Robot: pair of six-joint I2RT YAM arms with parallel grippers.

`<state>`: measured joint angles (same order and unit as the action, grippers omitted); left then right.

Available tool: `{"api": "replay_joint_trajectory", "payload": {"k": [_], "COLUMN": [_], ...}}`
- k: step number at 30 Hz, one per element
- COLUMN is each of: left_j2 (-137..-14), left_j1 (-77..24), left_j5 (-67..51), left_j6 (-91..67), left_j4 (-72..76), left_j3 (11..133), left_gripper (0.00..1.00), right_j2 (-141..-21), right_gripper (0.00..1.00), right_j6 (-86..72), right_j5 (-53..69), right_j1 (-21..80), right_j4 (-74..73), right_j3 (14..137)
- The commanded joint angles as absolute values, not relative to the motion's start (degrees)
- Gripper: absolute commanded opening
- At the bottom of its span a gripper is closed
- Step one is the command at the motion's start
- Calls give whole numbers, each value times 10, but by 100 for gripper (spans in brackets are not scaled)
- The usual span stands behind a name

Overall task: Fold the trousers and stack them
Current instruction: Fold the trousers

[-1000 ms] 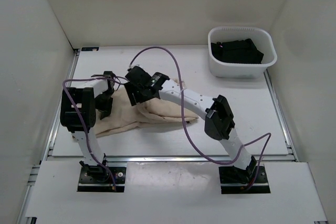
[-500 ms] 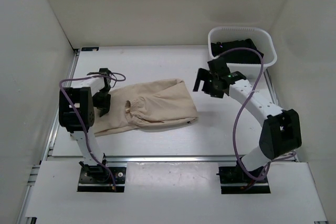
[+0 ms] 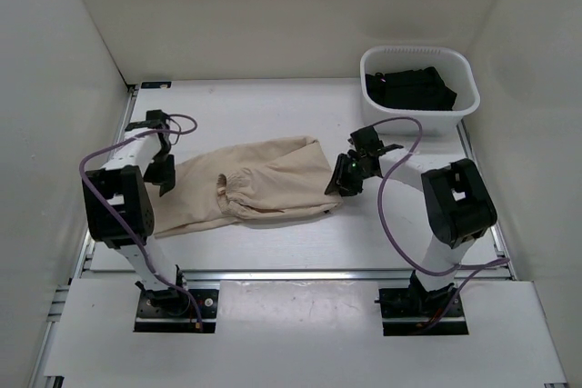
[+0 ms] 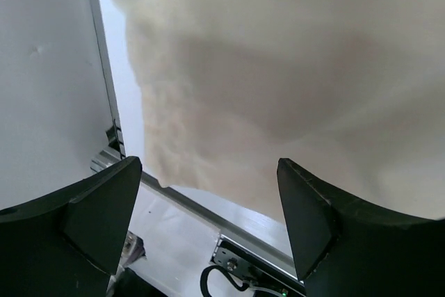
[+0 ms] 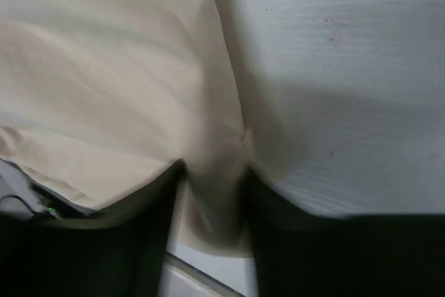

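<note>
Beige cotton trousers (image 3: 259, 184) lying 9-to-3 o'clock; left fingers (image 4: 83, 213) hovering wide, empty, at 9; right fingers (image 5: 146, 241) pinching 3 o'clock edge.

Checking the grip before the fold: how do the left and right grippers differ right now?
The left gripper stands wide open, gripping nothing; the right gripper has a fold of the trousers between its fingers. The left gripper is at the trousers' left end, the right gripper at their right edge. Only the right is down at the trousers; the left hovers above them.
</note>
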<state>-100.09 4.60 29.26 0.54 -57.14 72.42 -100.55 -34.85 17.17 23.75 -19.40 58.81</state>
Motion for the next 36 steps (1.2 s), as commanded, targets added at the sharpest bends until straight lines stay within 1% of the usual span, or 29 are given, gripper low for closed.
{"api": "replay_joint_trajectory", "payload": {"k": [1,2,3,5,6,7,8,9,10,11,12,13,14,15,16,17,18,19,20,21,22,23,24,25,26,27,30,34,36], "left_j2": [-962,-962,-956,-950,-944,-938,-938,-932,-926,-925,-920,-920,-920,-914,-914,-914,-914,-909,-909,-909,-909,-914,-914,-914,-914,-914,-914,-914,-914], "left_j1": [86,91,99,105,105,112,112,112,118,118,123,123,123,123,123,123,123,123,123,123,123,123,118,118,118,118,118,118,118], "left_j5": [274,269,269,269,269,269,269,269,269,264,264,264,264,264,264,258,258,258,251,251,246,246,246,246,246,246,241,241,241], "left_j6": [0,0,0,0,0,0,0,0,0,0,0,0,0,0,0,0,0,0,0,0,0,0,0,0,0,0,0,0,0], "left_j4": [-577,-577,-577,-577,-577,-577,-577,-577,-577,-577,-577,-577,-583,-583,-583,-583,-583,-583,-583,-583,-583,-583,-588,-588,-588,-588,-588,-588,-588], "left_j3": [703,703,703,703,703,703,703,703,703,703,698,698,698,698,698,698,698,698,698,698,698,698,698,698,698,698,698,693,693], "left_gripper": [90,90,90,90,90,90,90,90,90,90,90,90,90,90,90,90,90,90,90,90,90,90,90,90,90,90,90,90,90], "right_j2": [-1022,-1022,-1007,-981,-942,-916,-860,-831,-802,-775,-732,-715,-693,-686,-686,-686,-700,-716,-757,-784,-813,-877,-910,-941,-996,-1019,-1099,-1151,-1157], "right_gripper": [33,8,0,0,0,0,0,0,0,0,0,0,0,0,0,0,0,0,0,0,0,0,0,0,0,0,0,0,0], "right_j6": [-378,-386,-392,-397,-397,-397,-389,-367,-350,-332,-291,-268,-246,-211,-197,-183,-172,-166,-166,-166,-173,-173,-178,-178,-191,-198,-221,-276,-293], "right_j5": [218,228,234,239,239,239,227,192,168,141,112,79,13,-22,-49,-62,-62,-62,-62,-70,-81,-95,-104,-110,-110,-110,-96,-129,-129], "right_j1": [241,236,225,194,179,140,115,90,36,10,-13,-43,-43,-43,-23,-7,13,67,102,143,229,272,309,367,389,418,434,420,407], "right_j4": [-143,-143,-136,-136,-145,-182,-211,-247,-290,-377,-421,-464,-533,-562,-586,-604,-633,-647,-659,-682,-692,-702,-711,-711,-711,-701,-642,-592,-572], "right_j3": [567,559,553,528,519,511,505,505,517,531,550,605,639,675,711,777,809,840,869,925,953,981,1007,1044,1056,1066,1059,1059,1059]}}
